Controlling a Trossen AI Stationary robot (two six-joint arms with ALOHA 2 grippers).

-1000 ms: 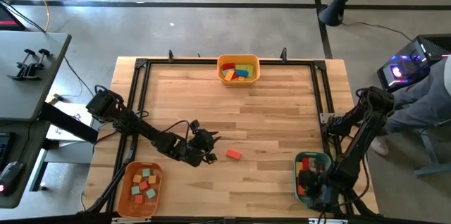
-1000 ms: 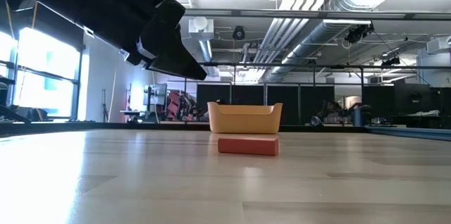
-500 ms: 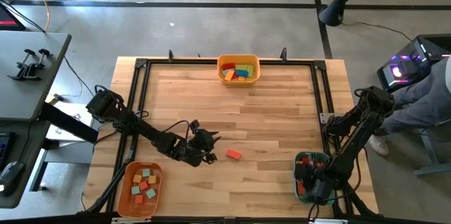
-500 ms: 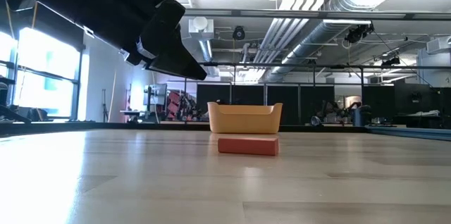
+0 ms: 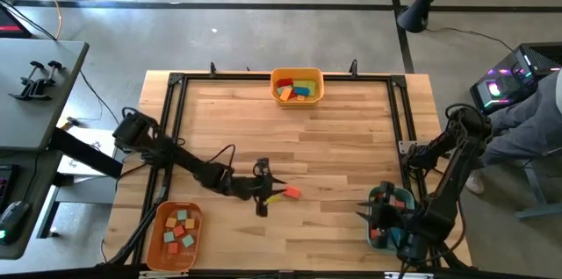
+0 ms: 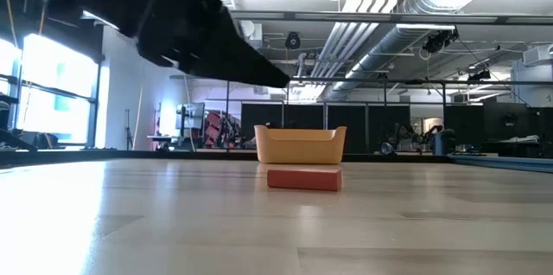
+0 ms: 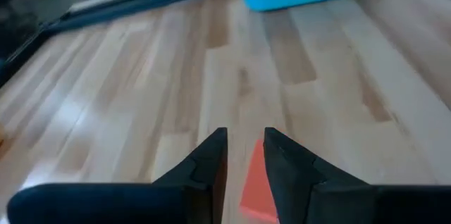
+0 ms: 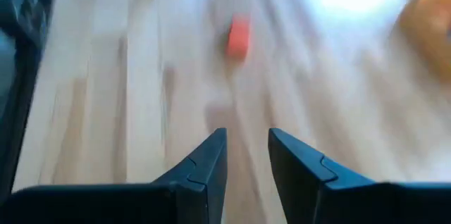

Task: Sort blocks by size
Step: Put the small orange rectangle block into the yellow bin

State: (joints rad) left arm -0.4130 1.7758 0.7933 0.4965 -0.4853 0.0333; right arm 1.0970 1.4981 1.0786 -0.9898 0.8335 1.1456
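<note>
One orange block (image 5: 291,193) lies flat on the wooden table (image 5: 334,139), right of centre near the front; it also shows in the low view (image 6: 303,178) and the left wrist view (image 7: 256,187). My left gripper (image 5: 274,189) hovers just left of and above the block, fingers narrowly open and pointing at it (image 7: 245,146), touching nothing. My right gripper (image 5: 367,213) hangs above the teal bin's (image 5: 397,202) left rim, narrowly open and holding nothing (image 8: 246,150). More blocks lie in the bins.
A yellow bin (image 5: 297,86) with blocks stands at the far edge's middle, showing behind the block in the low view (image 6: 300,145). An orange bin (image 5: 176,233) of small blocks sits at the near left corner. A black frame (image 5: 171,121) rims the table. A person's legs (image 5: 527,130) are beyond the right edge.
My left gripper has moved toward the table's right, up to the orange block, and has rolled and tipped its fingers toward it. My right gripper has risen out of the teal bin and swung round toward the table's left. The block has stayed put.
</note>
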